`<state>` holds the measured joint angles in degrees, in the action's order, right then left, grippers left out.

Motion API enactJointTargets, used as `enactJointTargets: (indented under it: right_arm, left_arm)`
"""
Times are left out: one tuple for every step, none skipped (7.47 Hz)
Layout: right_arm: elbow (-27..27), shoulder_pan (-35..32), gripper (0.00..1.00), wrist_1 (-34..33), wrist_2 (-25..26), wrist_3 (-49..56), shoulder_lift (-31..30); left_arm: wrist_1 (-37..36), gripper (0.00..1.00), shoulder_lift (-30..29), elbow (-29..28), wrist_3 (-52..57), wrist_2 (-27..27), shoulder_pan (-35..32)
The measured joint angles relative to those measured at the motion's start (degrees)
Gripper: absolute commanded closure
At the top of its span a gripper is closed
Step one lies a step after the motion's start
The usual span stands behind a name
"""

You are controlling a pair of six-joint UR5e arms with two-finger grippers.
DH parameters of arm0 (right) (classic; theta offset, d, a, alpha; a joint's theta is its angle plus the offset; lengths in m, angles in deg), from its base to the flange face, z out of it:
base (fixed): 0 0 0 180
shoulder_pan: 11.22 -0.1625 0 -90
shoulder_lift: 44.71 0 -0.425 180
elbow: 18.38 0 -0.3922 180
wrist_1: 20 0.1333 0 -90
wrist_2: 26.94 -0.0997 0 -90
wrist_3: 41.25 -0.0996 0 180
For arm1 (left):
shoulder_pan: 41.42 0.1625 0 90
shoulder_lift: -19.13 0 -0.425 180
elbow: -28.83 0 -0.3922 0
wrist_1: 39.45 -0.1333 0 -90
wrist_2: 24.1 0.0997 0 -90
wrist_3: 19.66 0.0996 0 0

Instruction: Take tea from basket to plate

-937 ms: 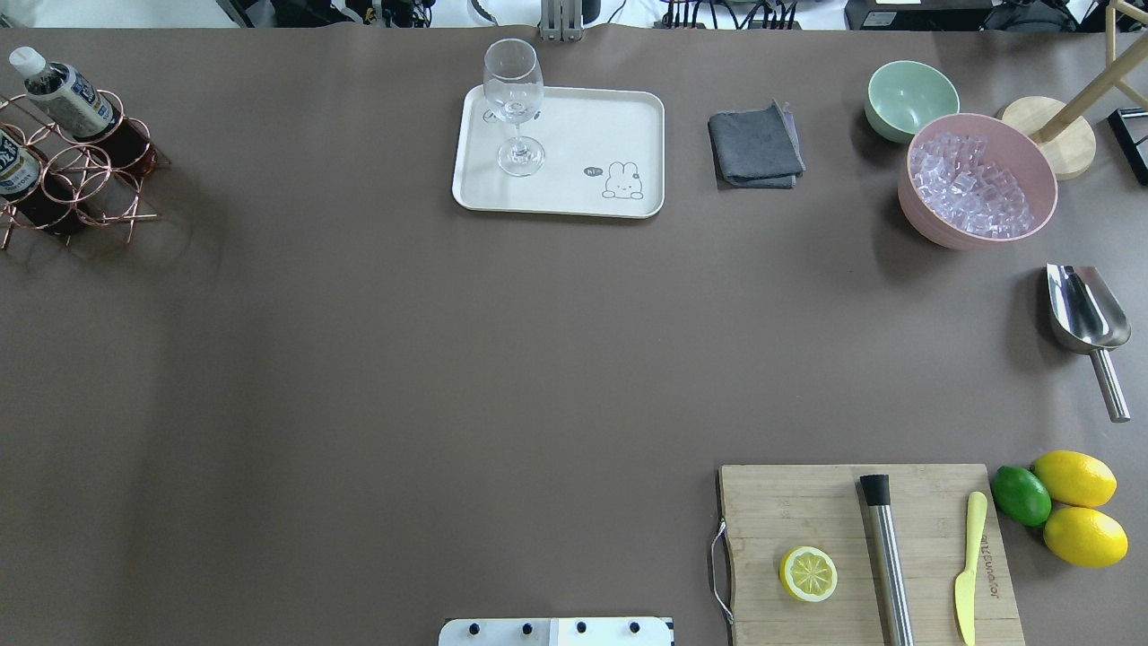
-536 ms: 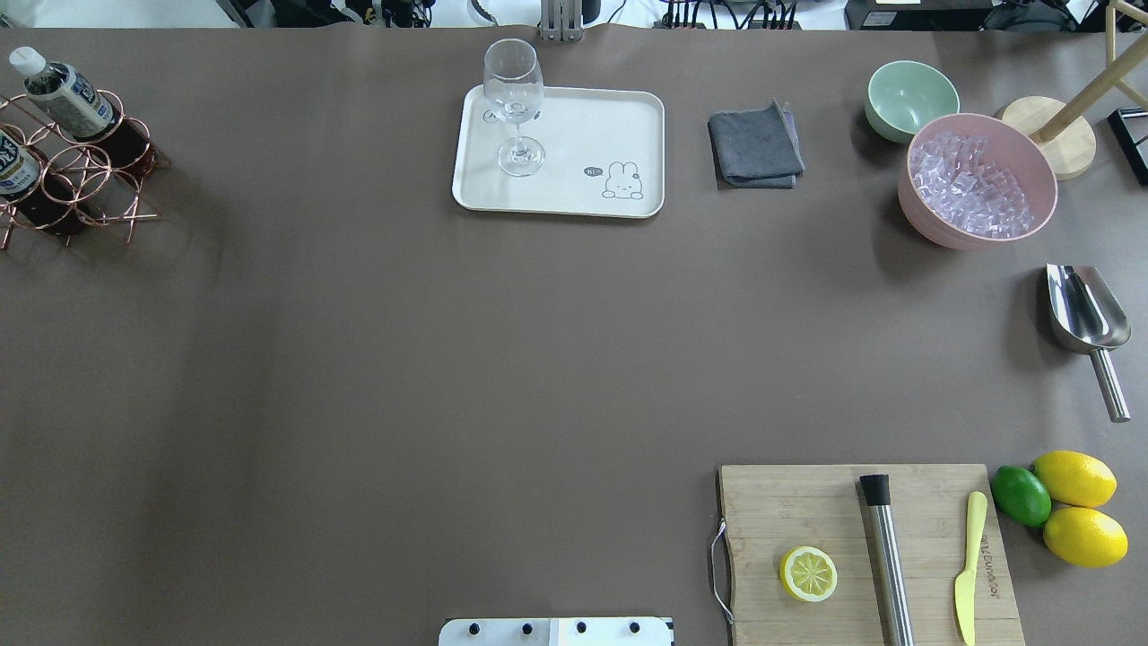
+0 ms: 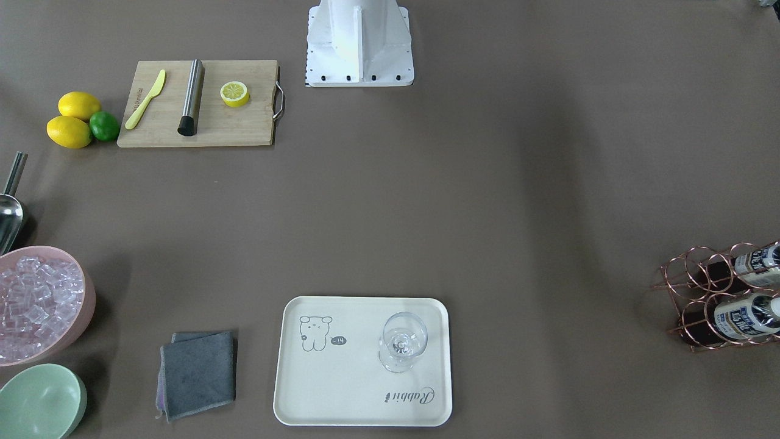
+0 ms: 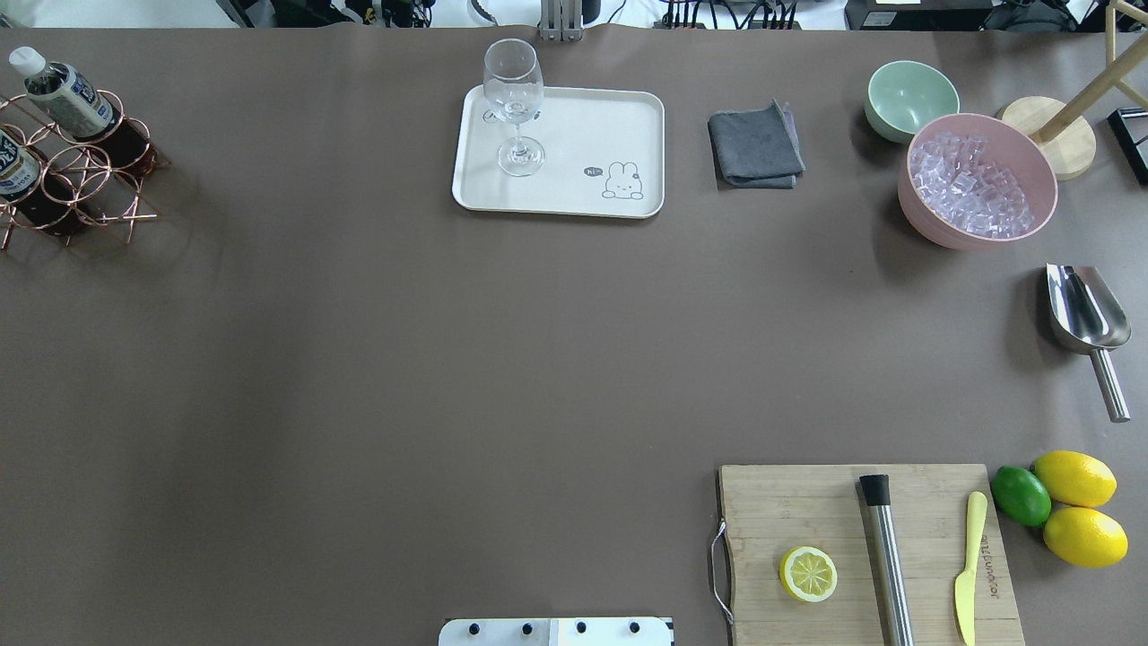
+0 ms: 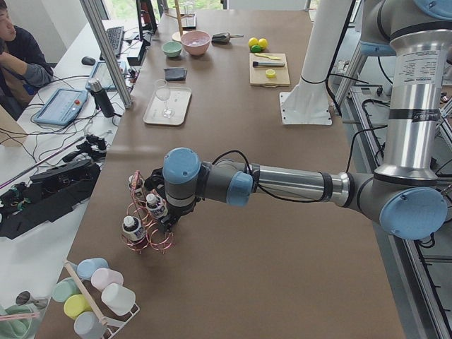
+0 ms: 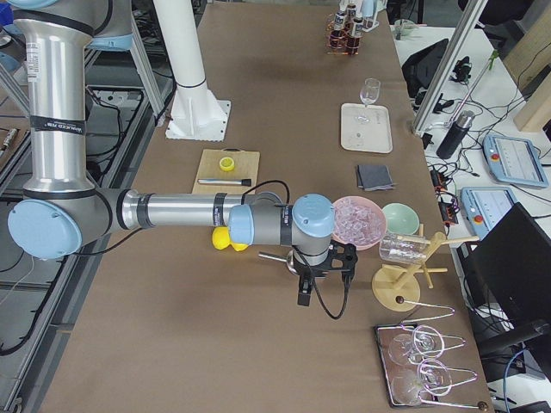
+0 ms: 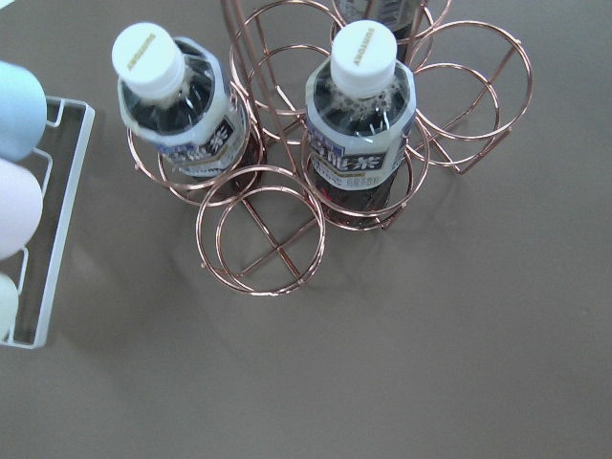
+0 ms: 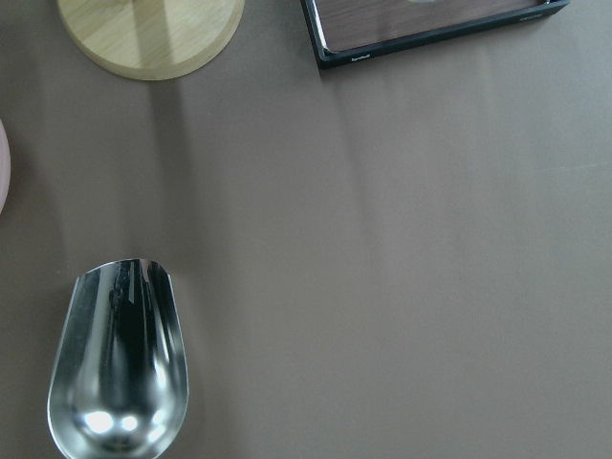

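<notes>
Tea [image 7: 359, 134] just under L hand [image 5: 169, 223].

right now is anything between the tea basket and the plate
Bare table lies between the basket and the plate. But a stemmed glass stands on the plate's end nearest the basket; the tea would need to pass it.

**A:** How is the left arm posed?

**B:** The left arm [image 5: 289, 183] has its upper part upright and its elbow bent square. The forearm reaches out long and nearly level. The left wrist [image 5: 182, 169] turns the left gripper [image 5: 168, 217] to point downward.

**A:** And the right arm?

**B:** The right arm [image 6: 172, 211] has much the same shape. At the right wrist [image 6: 312, 219], the right gripper [image 6: 305, 291] hangs downward.

**A:** Are the grippers open or closed?

**B:** Both grippers are open.
</notes>
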<state>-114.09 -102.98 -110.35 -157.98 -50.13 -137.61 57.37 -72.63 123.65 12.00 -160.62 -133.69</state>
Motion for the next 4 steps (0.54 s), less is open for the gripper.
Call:
enactJointTargets:
  right_arm:
    - [0.0, 0.0, 0.00, 0.0, 0.0, 0.0, 0.0]
    - [0.0, 0.0, 0.00, 0.0, 0.0, 0.0, 0.0]
    - [0.0, 0.0, 0.00, 0.0, 0.0, 0.0, 0.0]
    - [0.0, 0.0, 0.00, 0.0, 0.0, 0.0, 0.0]
  left_arm:
    - [-4.1, 0.05, -3.0, -0.1, 6.9, 1.0, -0.5]
    - [-10.0, 0.05, -7.0, -0.4, 14.7, 2.4, -1.7]
    - [-14.6, 0.06, -10.5, -1.1, 21.4, 3.3, -2.6]
    - [-16.7, 0.06, -13.1, -2.3, 27.0, 3.4, -3.1]
